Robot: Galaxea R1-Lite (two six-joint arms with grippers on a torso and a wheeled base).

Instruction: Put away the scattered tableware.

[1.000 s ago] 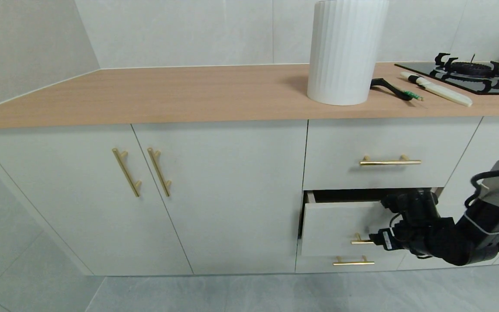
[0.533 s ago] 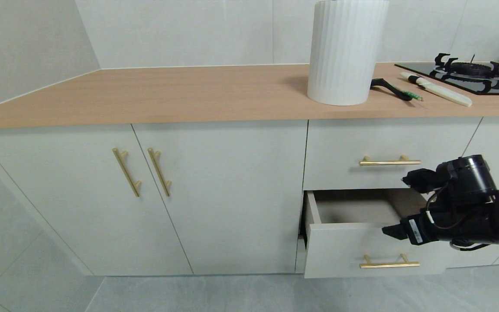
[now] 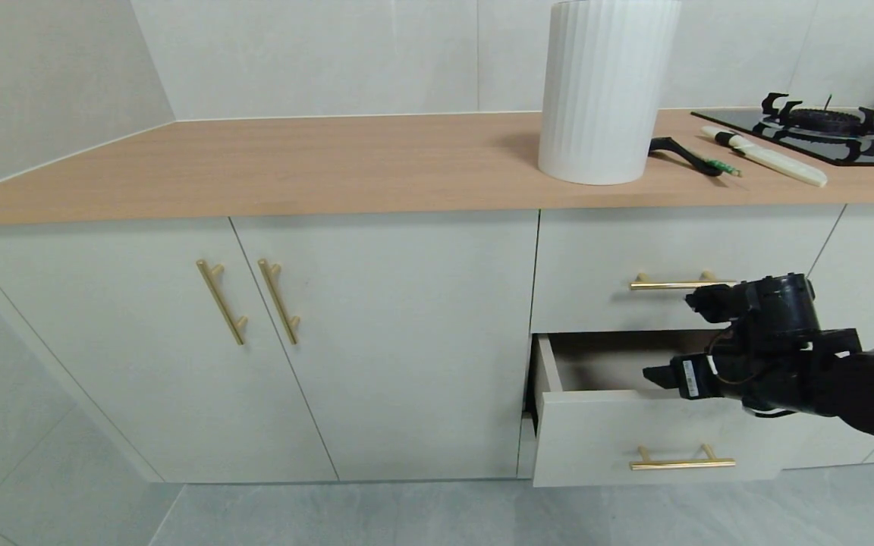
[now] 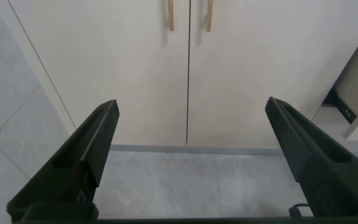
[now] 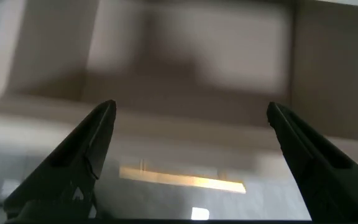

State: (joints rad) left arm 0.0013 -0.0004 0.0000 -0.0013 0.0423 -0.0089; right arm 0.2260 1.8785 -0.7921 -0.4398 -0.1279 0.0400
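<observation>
The right gripper (image 3: 676,337) hangs over the front edge of an open drawer (image 3: 619,425) in the lower cabinets, its fingers (image 5: 86,155) spread wide and holding nothing. The drawer stands pulled out beneath a shut drawer, its pale interior bare where visible, and a gold handle (image 3: 682,459) runs across its front. The scattered tableware lies on the wooden tabletop (image 3: 293,163) above: a black-handled utensil (image 3: 683,155) just beside a tall white ribbed canister (image 3: 604,91), and a cream-coloured utensil (image 3: 767,157) near it, close to the edge of a black gas hob (image 3: 824,133). The two pieces lie apart, well above the gripper. The left gripper (image 4: 188,162) hangs low over the grey floor, facing a pair of shut cabinet doors (image 4: 188,68); its fingers (image 4: 89,149) are also parted and empty.
</observation>
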